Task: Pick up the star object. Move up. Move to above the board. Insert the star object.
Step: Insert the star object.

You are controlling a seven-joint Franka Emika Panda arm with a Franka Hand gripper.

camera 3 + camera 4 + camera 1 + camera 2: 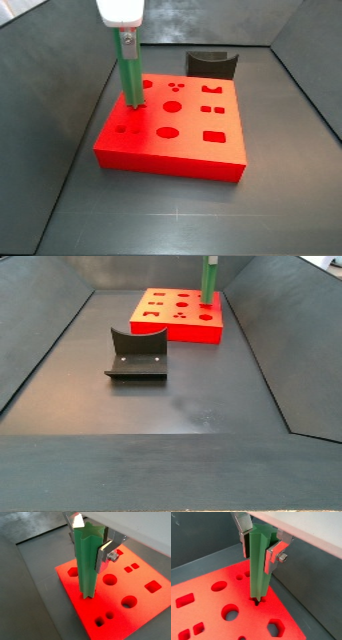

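Observation:
The star object (87, 562) is a long green rod with a star-shaped cross-section, and it stands upright. My gripper (89, 536) is shut on its upper end, silver fingers (272, 554) on both sides. Its lower tip meets the top of the red-orange board (143, 614) at a cutout, as both wrist views show; the tip (257, 602) sits at a dark hole. In both side views the star object (131, 75) rises from the board (181, 145) at one edge, with the gripper (123, 38) above it. The star object (209, 281) and board (181, 318) lie in front of the dark fixture.
The dark fixture (136, 354) stands on the grey floor apart from the board; it is also behind the board (210, 64). Grey bin walls (267, 346) enclose the floor on all sides. Other cutouts dot the board's top: circles (129, 602) and squares (153, 587).

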